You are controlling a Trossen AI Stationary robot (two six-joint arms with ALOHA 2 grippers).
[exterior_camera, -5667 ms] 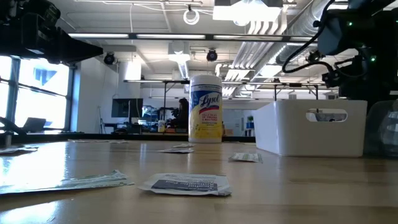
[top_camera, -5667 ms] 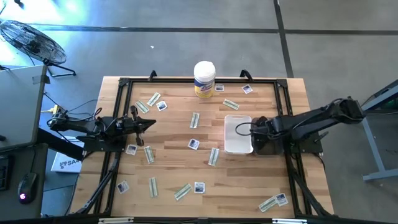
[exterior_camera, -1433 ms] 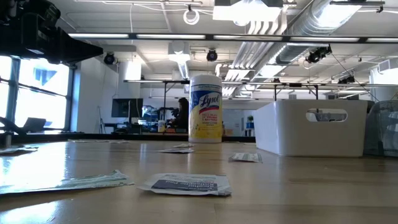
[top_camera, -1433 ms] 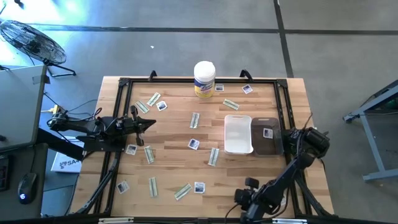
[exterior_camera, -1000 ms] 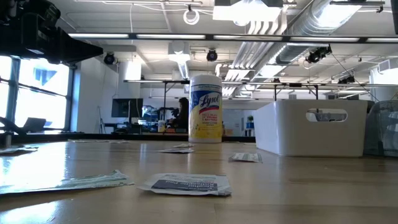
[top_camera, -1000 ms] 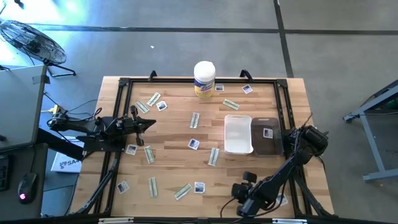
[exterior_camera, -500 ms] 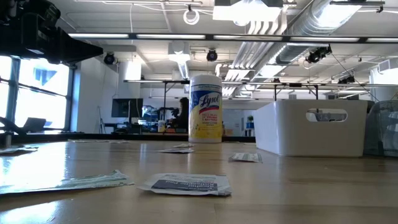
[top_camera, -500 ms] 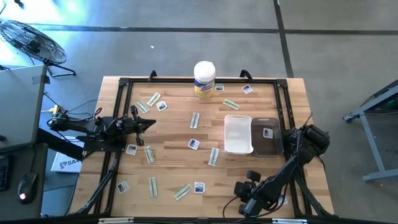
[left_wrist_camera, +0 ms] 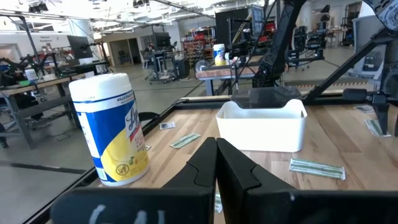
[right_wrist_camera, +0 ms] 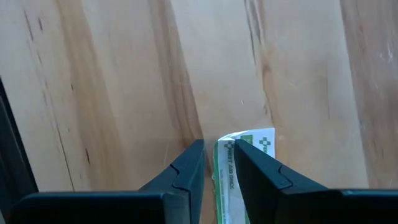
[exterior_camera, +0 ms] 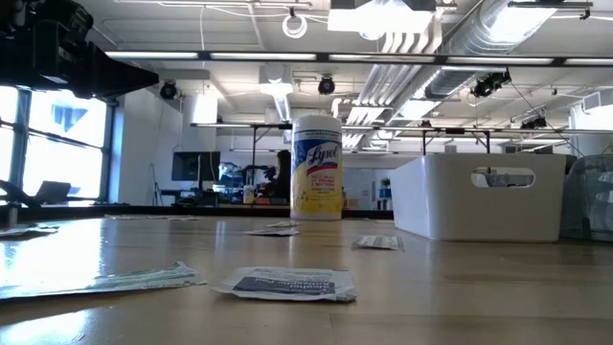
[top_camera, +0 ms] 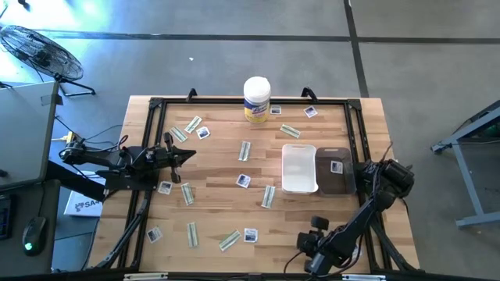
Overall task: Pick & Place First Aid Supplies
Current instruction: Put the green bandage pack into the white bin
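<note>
Shifted a long way, now at near edge: right gripper (right_wrist_camera: 216, 163) | pinching green-white strip (right_wrist_camera: 239, 163), long axis along fingers | left gripper (left_wrist_camera: 216, 163) pressed together, waiting

Eight strips (top_camera: 244, 151) lay on the tabletop (top_camera: 219, 168), plus one more strip (right_wrist_camera: 227, 168) in the right wrist view. At least seven squares (top_camera: 243, 180). One canister (top_camera: 256, 99), one white bin (top_camera: 298, 168), one dark bin (top_camera: 337, 181).

Bright overhead lighting, window glare (low view), blurred foreground
</note>
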